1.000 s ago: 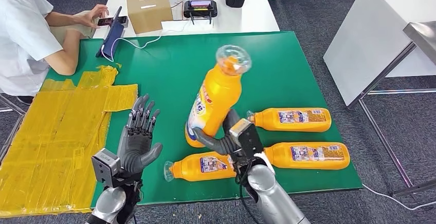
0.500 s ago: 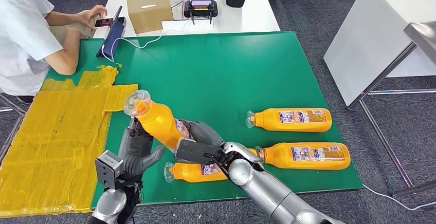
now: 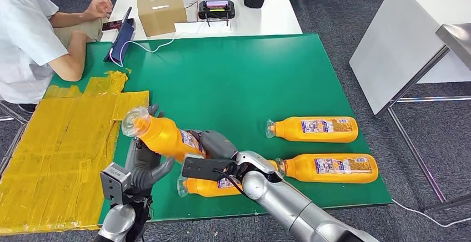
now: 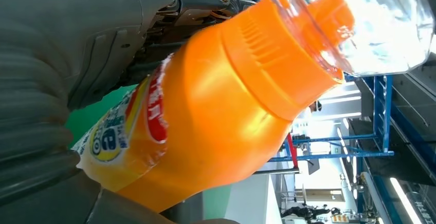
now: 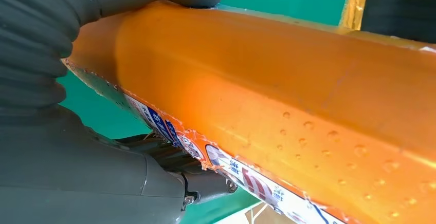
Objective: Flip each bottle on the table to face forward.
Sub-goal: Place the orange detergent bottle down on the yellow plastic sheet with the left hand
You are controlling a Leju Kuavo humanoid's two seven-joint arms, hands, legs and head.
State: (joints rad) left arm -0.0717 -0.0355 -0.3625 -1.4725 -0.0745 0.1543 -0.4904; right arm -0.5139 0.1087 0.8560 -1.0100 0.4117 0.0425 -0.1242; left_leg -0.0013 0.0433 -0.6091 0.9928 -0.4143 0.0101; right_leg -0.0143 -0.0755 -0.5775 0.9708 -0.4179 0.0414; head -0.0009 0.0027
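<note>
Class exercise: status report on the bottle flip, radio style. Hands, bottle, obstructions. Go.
Right hand grips lifted bottle, cap toward yellow sheet. Left hand open beneath it. Three bottles lie on green mat, nearest directly under right arm.

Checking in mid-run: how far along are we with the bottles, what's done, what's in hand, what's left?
Looks done: nothing I can confirm; whether the labels showing count as forward-facing is unclear. In hand: the right hand grips a tilted orange bottle above the left hand, which sits under it. Left: three bottles lie on the green mat, the near one and two to the right.
</note>
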